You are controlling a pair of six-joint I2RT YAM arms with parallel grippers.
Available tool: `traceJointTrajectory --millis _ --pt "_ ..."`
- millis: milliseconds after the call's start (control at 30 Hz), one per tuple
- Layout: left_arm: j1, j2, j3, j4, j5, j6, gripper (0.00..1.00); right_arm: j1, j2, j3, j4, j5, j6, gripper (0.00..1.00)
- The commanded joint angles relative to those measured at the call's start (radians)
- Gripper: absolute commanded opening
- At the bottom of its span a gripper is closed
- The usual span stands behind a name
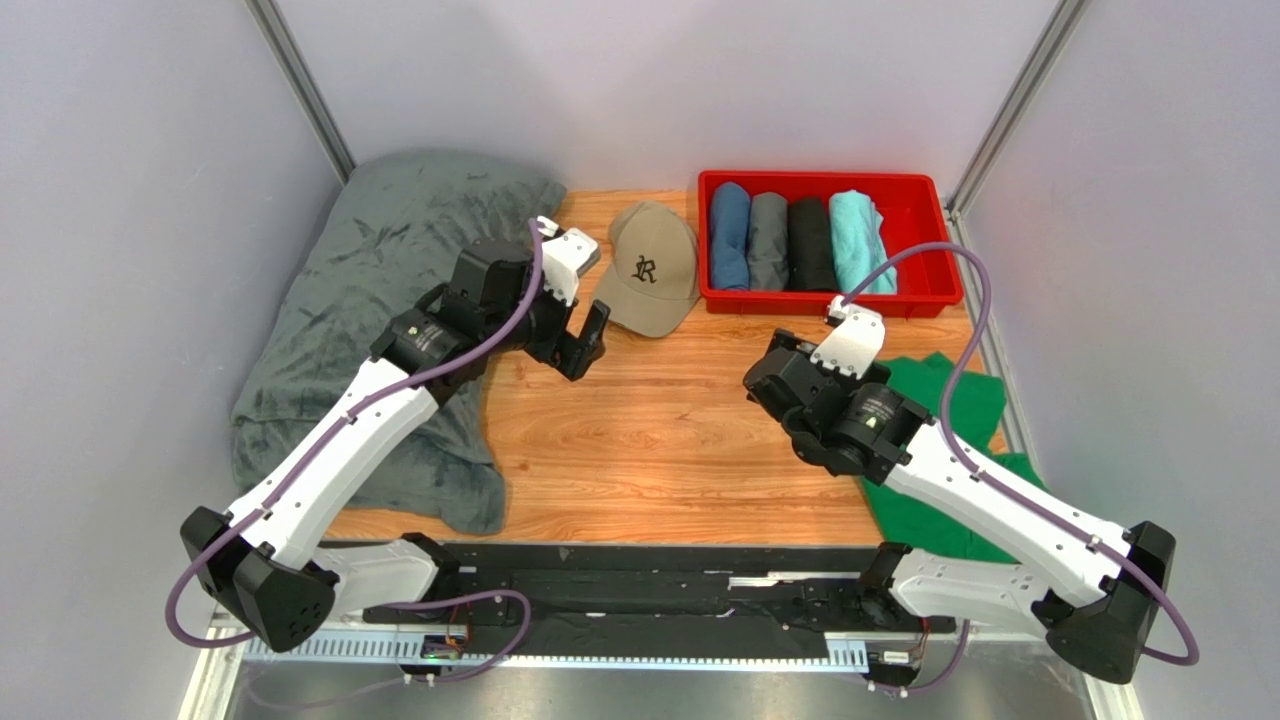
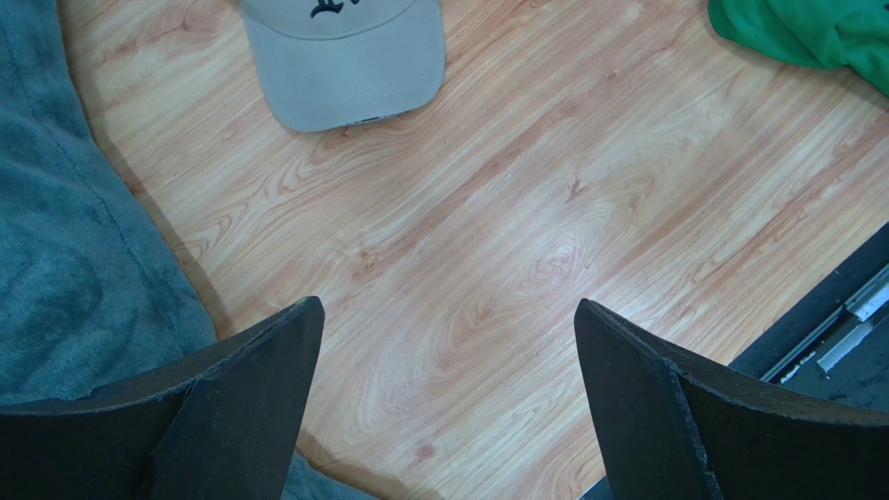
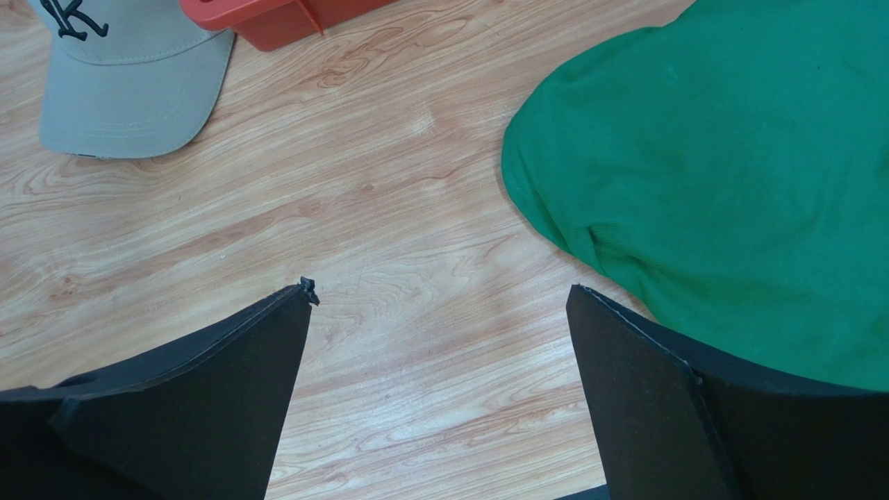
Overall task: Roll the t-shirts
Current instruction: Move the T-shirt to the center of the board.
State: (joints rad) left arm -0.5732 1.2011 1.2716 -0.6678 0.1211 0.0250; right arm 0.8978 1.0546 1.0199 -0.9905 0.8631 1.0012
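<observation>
Green cotton, crumpled rather than spread, marks the one shirt not yet rolled: the green t-shirt (image 1: 969, 398) lies in a heap at the right edge of the counter (image 1: 661, 435), partly hidden under the right forearm (image 1: 992, 488) in the top view. 4 rolled shirts (image 1: 789, 240), blue, grey, black and turquoise, stand side by side in the red bin (image 1: 932, 192) at the far right, so I judge the task well along, with this shirt not yet begun.

The right gripper (image 3: 438, 292) hovers over bare wood, jaws spread wide with nothing between them. In its wrist view the shirt's rounded edge sits just beside one finger, up and to the right. The left gripper (image 2: 447, 313) is likewise wide and empty, above the counter near the dark-grey blanket (image 1: 376, 285) and the tan cap (image 1: 651, 270). The shirt shows only as a corner at the top right of its view, well apart.

So the right arm is clearly nearer, and the shirt lies to its right. The heap seems to run from far to near along the counter's edge, but collar, hem and sleeves cannot be made out, so its true long axis cannot be told. The next move likely calls for dragging it to the middle and flattening it.
</observation>
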Motion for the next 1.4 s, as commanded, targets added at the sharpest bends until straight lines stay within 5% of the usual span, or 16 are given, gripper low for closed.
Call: traceJointTrajectory --millis 0,567,800,933,1033,1100,1233,1367 --pt "0.004 -0.026 -0.003 0.016 0.008 0.026 0.99 -0.01 0.002 0.029 0.007 0.05 0.022 1.0" --pt "0.024 0.028 0.009 -0.05 0.051 0.072 0.99 -0.353 0.01 -0.167 0.016 -0.036 0.085 1.0" --pt "0.036 0.037 -0.003 -0.052 0.072 0.073 0.99 -0.457 0.028 -0.308 0.441 -0.19 -0.111 1.0" --pt "0.044 0.04 -0.006 -0.061 0.072 0.084 0.99 -0.488 0.119 -0.333 0.533 -0.219 -0.136 1.0" --pt "0.055 0.035 -0.012 -0.065 0.072 0.092 0.99 -0.493 0.203 -0.314 0.526 -0.24 -0.147 0.89" --pt "0.061 0.031 -0.023 -0.065 0.072 0.093 0.99 -0.491 0.231 -0.302 0.503 -0.275 -0.153 0.64" --pt "0.088 0.025 -0.034 -0.069 0.089 0.099 0.99 -0.444 0.231 -0.247 0.42 -0.288 -0.168 0.0" --pt "0.121 0.012 -0.038 -0.075 0.103 0.112 0.99 -0.294 0.223 -0.077 0.296 -0.283 -0.179 0.0"
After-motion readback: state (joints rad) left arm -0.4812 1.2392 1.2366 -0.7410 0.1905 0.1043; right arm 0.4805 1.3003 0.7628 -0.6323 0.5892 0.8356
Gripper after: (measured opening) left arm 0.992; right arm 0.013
